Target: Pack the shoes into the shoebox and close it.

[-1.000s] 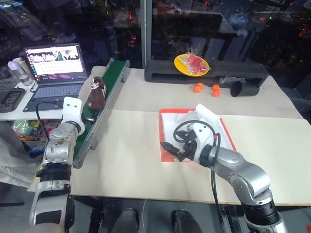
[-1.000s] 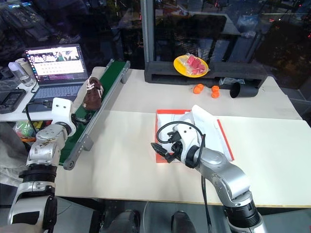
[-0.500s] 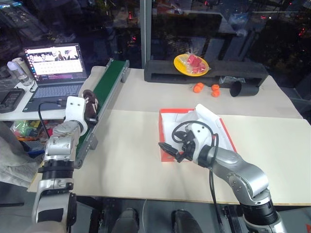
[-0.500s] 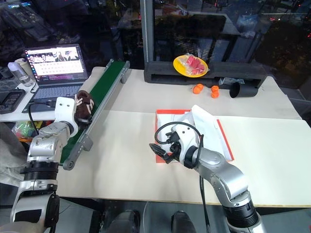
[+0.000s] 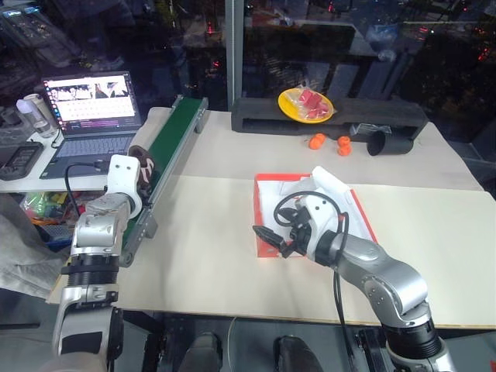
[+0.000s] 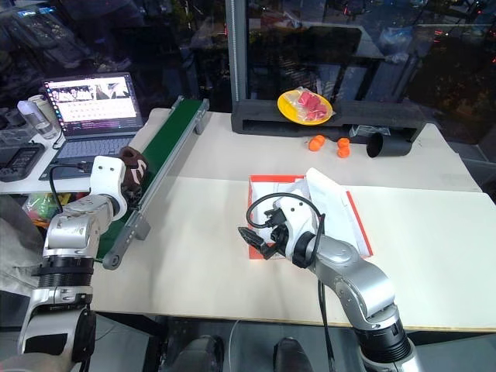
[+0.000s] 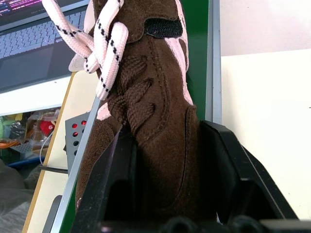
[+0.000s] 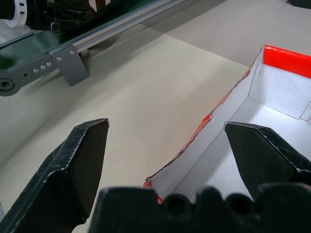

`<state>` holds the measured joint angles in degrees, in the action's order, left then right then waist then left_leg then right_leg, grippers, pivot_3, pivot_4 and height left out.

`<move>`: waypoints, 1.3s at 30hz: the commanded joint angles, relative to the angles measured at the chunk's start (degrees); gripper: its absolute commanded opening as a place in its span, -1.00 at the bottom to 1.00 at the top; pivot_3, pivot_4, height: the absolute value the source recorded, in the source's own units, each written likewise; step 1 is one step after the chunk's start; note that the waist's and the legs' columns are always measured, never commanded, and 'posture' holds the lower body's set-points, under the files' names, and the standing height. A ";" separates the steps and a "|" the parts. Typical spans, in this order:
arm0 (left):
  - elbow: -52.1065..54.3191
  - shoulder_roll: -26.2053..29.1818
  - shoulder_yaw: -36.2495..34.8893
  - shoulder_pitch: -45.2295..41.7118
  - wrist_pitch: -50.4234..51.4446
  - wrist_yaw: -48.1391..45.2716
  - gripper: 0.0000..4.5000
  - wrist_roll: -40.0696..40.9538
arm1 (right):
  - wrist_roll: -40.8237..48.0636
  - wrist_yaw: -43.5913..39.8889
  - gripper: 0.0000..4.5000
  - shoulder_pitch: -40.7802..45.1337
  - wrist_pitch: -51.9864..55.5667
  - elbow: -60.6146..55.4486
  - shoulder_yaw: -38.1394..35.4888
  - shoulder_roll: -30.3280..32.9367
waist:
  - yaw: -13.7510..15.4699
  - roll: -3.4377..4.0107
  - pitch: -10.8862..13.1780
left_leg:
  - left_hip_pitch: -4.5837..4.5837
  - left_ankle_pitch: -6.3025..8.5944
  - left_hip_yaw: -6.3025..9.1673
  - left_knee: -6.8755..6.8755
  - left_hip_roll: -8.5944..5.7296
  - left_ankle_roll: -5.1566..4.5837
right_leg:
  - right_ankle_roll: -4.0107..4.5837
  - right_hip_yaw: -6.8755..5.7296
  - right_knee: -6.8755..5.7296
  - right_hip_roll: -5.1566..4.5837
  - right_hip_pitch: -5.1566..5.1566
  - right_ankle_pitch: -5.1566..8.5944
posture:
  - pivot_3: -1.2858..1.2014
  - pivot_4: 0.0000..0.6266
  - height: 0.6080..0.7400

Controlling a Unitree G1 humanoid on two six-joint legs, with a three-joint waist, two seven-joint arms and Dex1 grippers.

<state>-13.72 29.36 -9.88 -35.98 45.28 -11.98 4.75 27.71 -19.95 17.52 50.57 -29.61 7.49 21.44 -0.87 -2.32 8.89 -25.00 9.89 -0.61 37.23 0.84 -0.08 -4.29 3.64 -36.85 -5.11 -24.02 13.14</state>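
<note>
One brown fuzzy shoe with cream laces lies on the green conveyor belt at the table's left. My left gripper is shut on it, a black finger pressed to each side; from the head it shows about halfway along the belt. The orange-red shoebox stands open in the middle of the table, white inside, with its lid leaning up on the right. My right gripper hangs open over the box's near-left corner, holding nothing.
An open laptop sits left of the belt. At the back are a long black block, a yellow plate of red pieces, three orange balls and a black cup on its side.
The shoe has ridden down the belt toward me into my left gripper, which has closed on it. The right arm has stayed put.
</note>
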 commanded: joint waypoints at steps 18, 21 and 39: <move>8.72 -9.23 -4.66 -2.14 -16.41 -0.75 -0.46 6.89 | 10.56 10.17 1.00 7.71 6.07 3.91 -15.89 -11.99 | 0.22 -0.15 0.08 | -0.28 -0.02 0.03 0.01 0.00 0.03 | 0.01 -0.01 0.09 -0.04 -0.16 -0.03 | 0.03 -0.52 0.91; 12.15 -12.99 -3.42 -2.41 -15.87 -1.68 -0.46 9.78 | 19.18 17.05 1.00 12.49 10.07 7.46 -23.78 -19.60 | 0.15 -0.15 0.08 | -0.29 -0.02 0.07 -0.04 -0.01 0.04 | 0.02 -0.01 0.13 -0.09 -0.15 -0.05 | 0.03 -0.52 0.91; 22.95 -24.60 6.72 0.63 -3.67 -10.89 -0.46 26.47 | 47.95 42.47 1.00 25.17 9.10 18.34 -31.14 -23.77 | -1.73 -0.09 0.08 | -0.31 -0.03 0.06 -0.29 -0.02 0.00 | 0.01 -0.02 0.31 -0.01 -0.17 -0.03 | 0.03 -0.52 0.91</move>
<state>6.27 4.71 -3.54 -34.92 41.67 -21.72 29.64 73.44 22.20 40.67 61.53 -9.29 -24.06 -3.39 -2.60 -2.41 8.98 -25.31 9.87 -0.56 36.95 0.81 -0.08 -4.29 3.63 -36.52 -5.13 -24.18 13.11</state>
